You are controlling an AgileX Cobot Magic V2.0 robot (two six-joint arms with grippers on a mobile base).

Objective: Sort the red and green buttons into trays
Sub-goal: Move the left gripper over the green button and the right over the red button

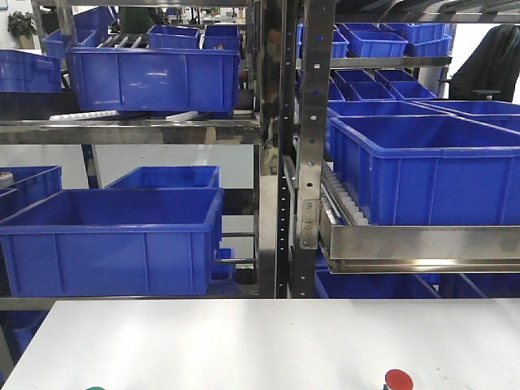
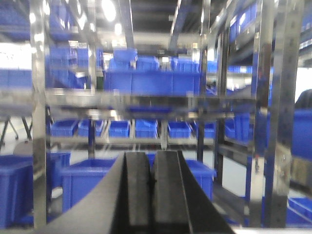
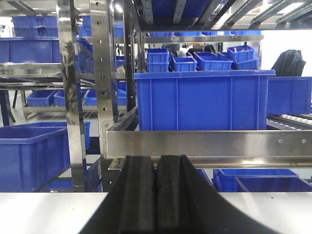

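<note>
As they face shelving (image 3: 102, 73), left jaws clenched (pads (image 2: 138, 195) touching), right jaws clenched alike.

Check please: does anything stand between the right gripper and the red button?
Nothing visible does. The red button sits low in the front view on the white table, with bare surface around it. The right gripper, shut, faces the shelving; its camera does not show the button.
</note>
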